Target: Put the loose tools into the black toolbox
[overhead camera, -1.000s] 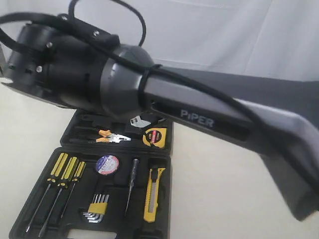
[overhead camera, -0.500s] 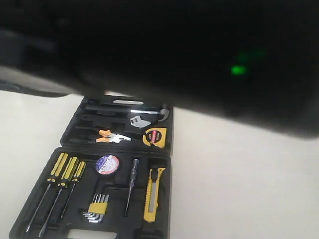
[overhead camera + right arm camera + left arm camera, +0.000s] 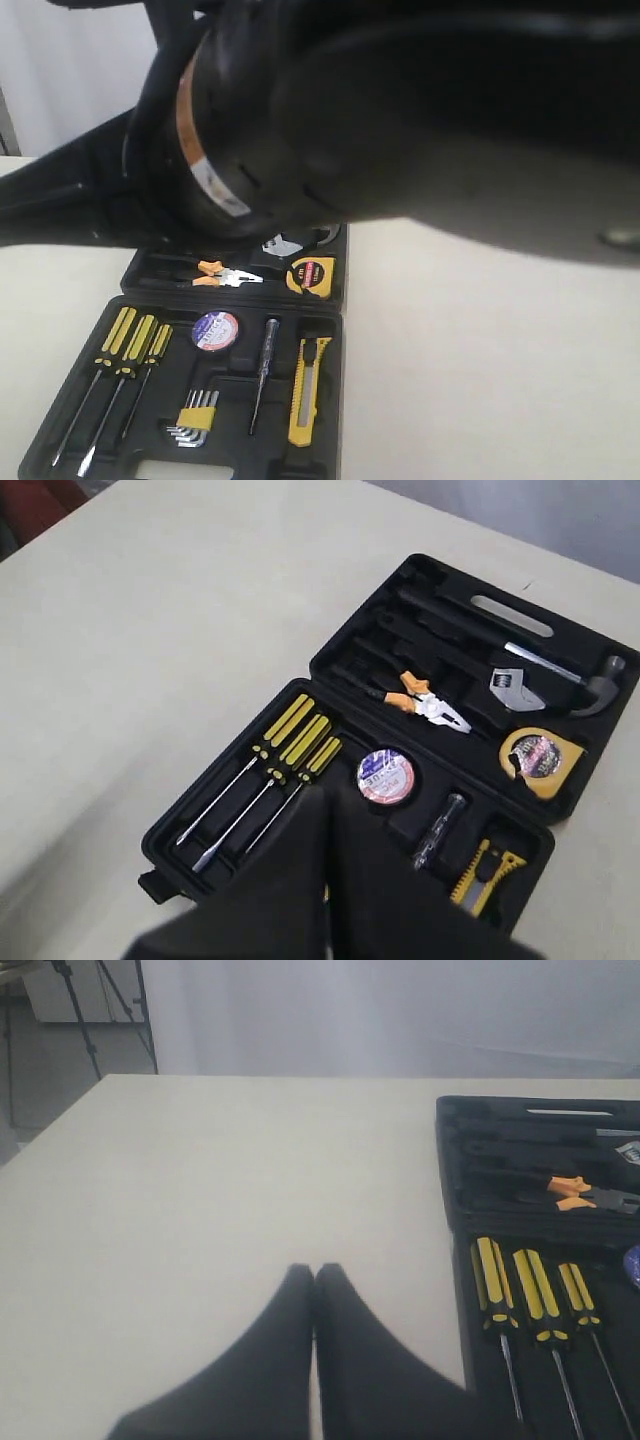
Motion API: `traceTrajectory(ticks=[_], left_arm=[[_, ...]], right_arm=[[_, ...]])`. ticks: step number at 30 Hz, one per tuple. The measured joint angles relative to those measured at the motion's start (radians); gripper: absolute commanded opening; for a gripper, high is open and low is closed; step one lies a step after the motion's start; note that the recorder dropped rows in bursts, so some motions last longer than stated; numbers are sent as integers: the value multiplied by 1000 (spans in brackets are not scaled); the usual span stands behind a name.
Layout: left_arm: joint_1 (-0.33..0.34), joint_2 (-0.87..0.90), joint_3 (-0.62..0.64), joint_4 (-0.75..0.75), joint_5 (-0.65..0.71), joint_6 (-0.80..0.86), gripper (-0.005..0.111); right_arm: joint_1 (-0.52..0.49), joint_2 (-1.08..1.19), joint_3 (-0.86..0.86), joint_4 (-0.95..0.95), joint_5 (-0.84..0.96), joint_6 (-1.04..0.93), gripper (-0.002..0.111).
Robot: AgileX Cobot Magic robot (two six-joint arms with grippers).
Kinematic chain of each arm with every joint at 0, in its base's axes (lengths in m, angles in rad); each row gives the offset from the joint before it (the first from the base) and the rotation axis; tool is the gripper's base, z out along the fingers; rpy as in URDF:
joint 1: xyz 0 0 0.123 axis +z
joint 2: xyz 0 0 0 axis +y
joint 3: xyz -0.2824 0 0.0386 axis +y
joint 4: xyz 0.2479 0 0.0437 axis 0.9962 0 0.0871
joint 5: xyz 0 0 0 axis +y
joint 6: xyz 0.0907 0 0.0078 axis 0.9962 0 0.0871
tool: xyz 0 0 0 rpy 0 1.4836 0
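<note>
As pliers [image 3: 425,702], tape measure [image 3: 540,757], utility knife [image 3: 487,870] and tape roll [image 3: 386,774] all lie in the black toolbox [image 3: 440,578], no work seems to remain; left gripper [image 3: 314,1272] and right gripper [image 3: 328,792] are pressed together, empty.

Exterior: blurred dark arm [image 3: 420,120] fills upper frame, hides far part of black toolbox [image 3: 338,330]; toolbox near rim cut by bottom edge.
Left wrist: tape roll [image 3: 633,1265] only sliver at frame edge.
Right wrist: right tool [image 3: 327,795] covers toolbox near edge; roll label text unreadable.
</note>
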Motion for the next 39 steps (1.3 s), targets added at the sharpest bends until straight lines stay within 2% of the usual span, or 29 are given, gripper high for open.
traceTrajectory(ticks=[9, 17, 26, 34, 39], left_arm=[[0, 0, 0, 0, 0, 0, 0], [0, 0, 0, 0, 0, 0, 0], [0, 0, 0, 0, 0, 0, 0], [0, 0, 0, 0, 0, 0, 0], [0, 0, 0, 0, 0, 0, 0]], right_arm=[[0, 0, 1, 8, 0, -2, 0], [0, 0, 1, 38, -108, 35, 0], [1, 0, 1, 42, -118, 25, 0], [36, 13, 1, 47, -112, -324, 0], [72, 62, 1, 38, -111, -378, 0]])
